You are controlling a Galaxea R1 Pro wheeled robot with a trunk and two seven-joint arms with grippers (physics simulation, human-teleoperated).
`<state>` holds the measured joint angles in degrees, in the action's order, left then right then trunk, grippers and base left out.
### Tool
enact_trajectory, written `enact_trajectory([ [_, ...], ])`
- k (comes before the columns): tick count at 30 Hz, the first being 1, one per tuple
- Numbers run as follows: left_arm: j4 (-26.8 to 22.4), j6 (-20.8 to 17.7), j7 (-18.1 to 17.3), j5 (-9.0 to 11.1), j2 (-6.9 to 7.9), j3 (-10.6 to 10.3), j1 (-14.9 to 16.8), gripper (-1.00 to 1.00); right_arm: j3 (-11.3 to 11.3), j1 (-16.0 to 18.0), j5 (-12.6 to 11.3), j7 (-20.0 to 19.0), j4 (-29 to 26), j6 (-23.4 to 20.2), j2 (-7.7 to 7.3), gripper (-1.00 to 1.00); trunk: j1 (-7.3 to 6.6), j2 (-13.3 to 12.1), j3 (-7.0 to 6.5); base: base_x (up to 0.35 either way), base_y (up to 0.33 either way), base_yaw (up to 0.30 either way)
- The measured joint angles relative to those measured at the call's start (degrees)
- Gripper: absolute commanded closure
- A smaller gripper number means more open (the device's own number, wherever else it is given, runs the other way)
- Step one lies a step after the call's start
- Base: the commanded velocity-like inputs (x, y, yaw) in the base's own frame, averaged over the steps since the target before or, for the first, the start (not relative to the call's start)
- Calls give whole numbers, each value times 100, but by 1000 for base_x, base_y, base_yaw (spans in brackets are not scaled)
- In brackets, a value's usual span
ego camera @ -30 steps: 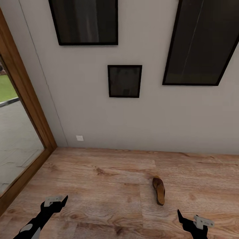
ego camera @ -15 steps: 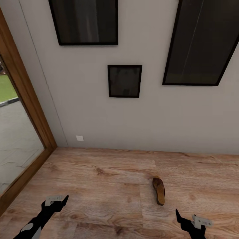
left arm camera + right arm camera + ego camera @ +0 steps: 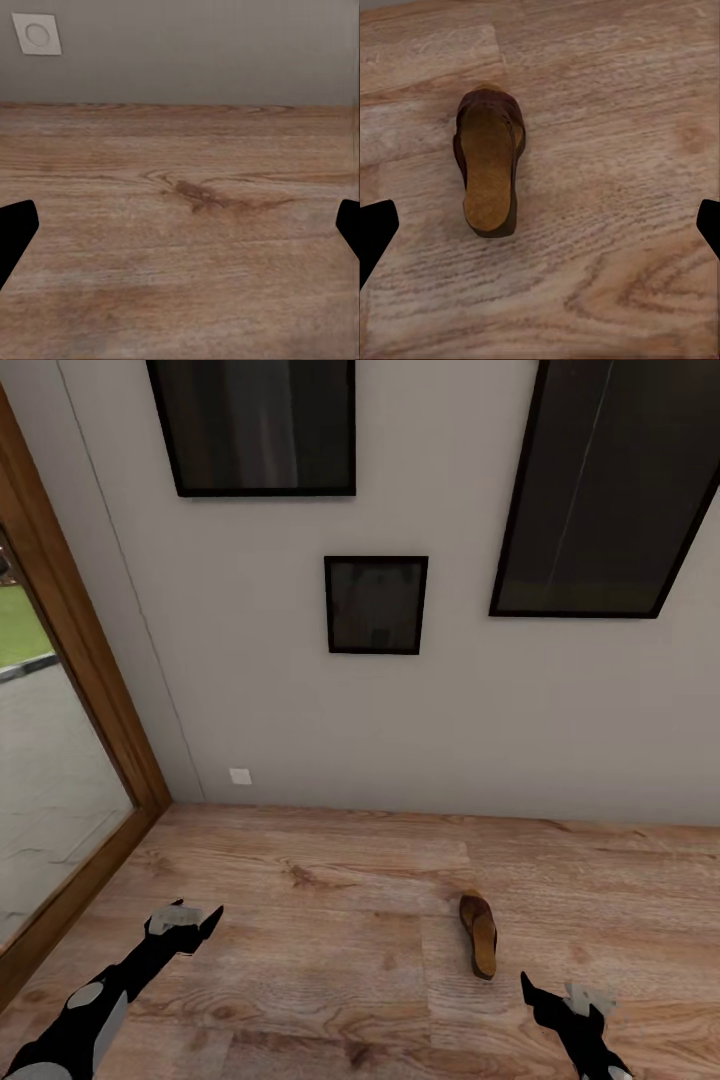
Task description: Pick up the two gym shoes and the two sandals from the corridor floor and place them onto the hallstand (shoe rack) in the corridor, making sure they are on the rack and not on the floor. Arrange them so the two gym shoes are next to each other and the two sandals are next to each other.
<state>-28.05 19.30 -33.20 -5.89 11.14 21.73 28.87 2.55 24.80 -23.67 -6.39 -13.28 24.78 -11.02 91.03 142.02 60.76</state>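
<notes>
One dark-brown sandal [image 3: 479,947] with a tan cork sole lies on the wood-plank corridor floor [image 3: 330,920], toe toward the wall. My right gripper [image 3: 558,995] hovers open just behind and to the right of it. In the right wrist view the sandal [image 3: 489,176] lies ahead of the open right gripper [image 3: 540,232], off to one side of the gap between the fingers. My left gripper [image 3: 195,918] is open over bare floor at the left, far from the sandal. Ahead of the open left gripper [image 3: 180,232] is only plank floor. The gym shoes, the other sandal and the hallstand are out of view.
A grey wall [image 3: 300,710] with three dark framed pictures closes the floor ahead, with a white socket [image 3: 240,776] low on it. A wood-framed glass door [image 3: 60,760] stands at the left. Open floor lies all around the sandal.
Both arms have reached forward. The left gripper moved forward and right over the floor. The right gripper shifted left, closer to the sandal. The sandal has not moved.
</notes>
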Motion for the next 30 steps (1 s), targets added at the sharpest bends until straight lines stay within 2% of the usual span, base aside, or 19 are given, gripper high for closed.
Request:
enact_trajectory([
  [3,-19,-34,-91,0,-5,-12,59,-100,0,66,215,288,-386,-540,30,-100,0,0,0,0,0,0],
  [4,-32,-49,-161,0,-12,-18,99,-100,3,100,394,447,-664,-857,79,-100,0,0,0,0,0,0],
  [7,-49,-68,-298,0,-29,-20,191,-100,0,141,692,644,-1080,-1321,186,-100,0,0,0,0,0,0],
  [8,-50,-88,-387,1,-41,-23,268,-100,2,177,889,762,-1298,-1613,267,-100,0,0,0,0,0,0],
  [13,-27,-146,-537,-7,-57,-19,407,-100,-4,388,1353,1093,-1646,-2330,482,-100,0,0,0,0,0,0],
  [18,0,-90,-555,-50,-93,-26,412,-100,-12,662,1497,1224,-1700,-2634,559,-100,0,0,0,0,0,0],
  [23,-42,-75,-533,-93,-148,-43,401,-100,-16,853,1527,1248,-1741,-2702,575,-100,0,0,0,0,0,0],
  [30,-119,-81,-515,-104,-86,-11,388,-100,-8,939,1545,1204,-1745,-2694,570,-100,0,0,0,0,0,0],
])
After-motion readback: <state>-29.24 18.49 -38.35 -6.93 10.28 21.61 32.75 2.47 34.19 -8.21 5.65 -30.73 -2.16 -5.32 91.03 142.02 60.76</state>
